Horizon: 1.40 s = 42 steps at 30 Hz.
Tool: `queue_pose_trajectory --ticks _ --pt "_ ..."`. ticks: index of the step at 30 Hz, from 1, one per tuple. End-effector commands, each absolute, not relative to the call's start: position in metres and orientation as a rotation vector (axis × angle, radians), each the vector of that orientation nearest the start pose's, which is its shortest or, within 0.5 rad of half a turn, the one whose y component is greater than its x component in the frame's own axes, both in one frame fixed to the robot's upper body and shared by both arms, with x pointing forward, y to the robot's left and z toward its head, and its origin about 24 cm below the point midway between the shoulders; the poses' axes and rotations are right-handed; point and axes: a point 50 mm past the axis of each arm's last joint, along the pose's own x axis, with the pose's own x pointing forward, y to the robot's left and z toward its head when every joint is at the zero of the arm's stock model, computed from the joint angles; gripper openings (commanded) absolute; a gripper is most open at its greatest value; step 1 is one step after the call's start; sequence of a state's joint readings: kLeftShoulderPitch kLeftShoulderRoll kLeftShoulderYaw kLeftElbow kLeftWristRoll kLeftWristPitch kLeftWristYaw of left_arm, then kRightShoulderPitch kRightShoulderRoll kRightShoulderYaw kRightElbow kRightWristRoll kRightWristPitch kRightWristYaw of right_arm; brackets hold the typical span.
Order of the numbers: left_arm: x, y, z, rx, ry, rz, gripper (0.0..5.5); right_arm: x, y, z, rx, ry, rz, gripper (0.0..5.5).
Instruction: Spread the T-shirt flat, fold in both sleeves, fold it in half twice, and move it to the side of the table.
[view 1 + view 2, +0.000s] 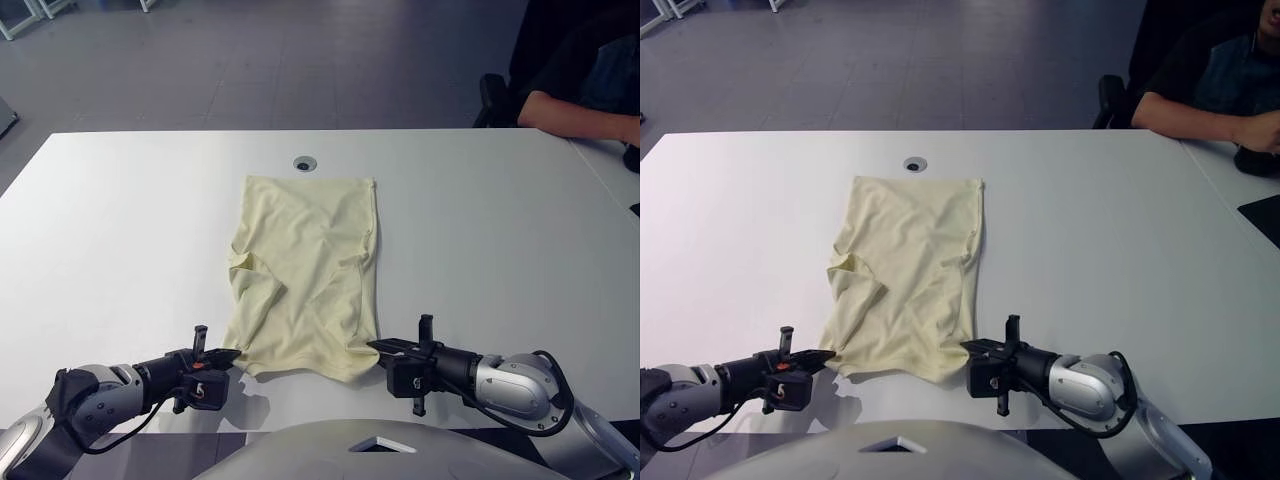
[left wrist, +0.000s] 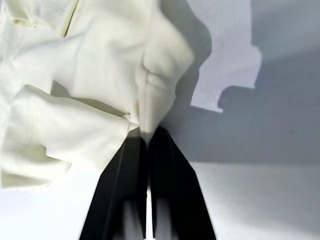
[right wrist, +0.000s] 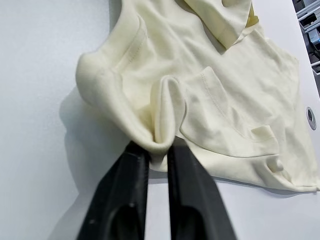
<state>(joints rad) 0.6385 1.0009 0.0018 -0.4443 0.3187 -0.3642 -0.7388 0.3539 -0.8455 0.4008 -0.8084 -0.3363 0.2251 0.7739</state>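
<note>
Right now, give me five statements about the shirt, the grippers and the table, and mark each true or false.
1. The left gripper pinches the near edge of the T-shirt. True.
2. The right gripper hangs open, apart from the cloth. False: it is shut on a fold of the near edge.
3. The T-shirt lies at a side edge of the table. False: it lies near the middle.
4. A round port sits in the table just beyond the shirt's far edge. True.
5. The cloth is smooth all over. False: it is creased and bunched.
</note>
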Motion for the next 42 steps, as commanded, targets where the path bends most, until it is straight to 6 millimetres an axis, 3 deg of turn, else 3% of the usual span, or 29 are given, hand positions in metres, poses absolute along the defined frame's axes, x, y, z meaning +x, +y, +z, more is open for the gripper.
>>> queue_pose_trajectory --ticks 1,18,29,35,42 --pt "0.105 0.216 0.060 1.044 0.384 -1.303 0.00 0.127 -0.134 0.087 -0.932 0.196 1.265 0.02" --pt "0.094 0.198 0.088 0.673 0.659 -1.531 0.00 0.114 -0.162 0.094 -0.636 0.535 1.491 0.02" --pt "0.101 0.190 0.100 0.428 0.742 -1.597 0.00 0.134 -0.169 0.120 -0.291 0.699 1.623 0.02" --pt "0.139 0.196 0.124 0.387 0.765 -1.614 0.00 0.175 -0.175 0.135 -0.142 0.731 1.615 0.02" --pt "0.222 0.200 0.157 0.382 0.732 -1.613 0.00 0.256 -0.166 0.157 -0.022 0.705 1.569 0.02"
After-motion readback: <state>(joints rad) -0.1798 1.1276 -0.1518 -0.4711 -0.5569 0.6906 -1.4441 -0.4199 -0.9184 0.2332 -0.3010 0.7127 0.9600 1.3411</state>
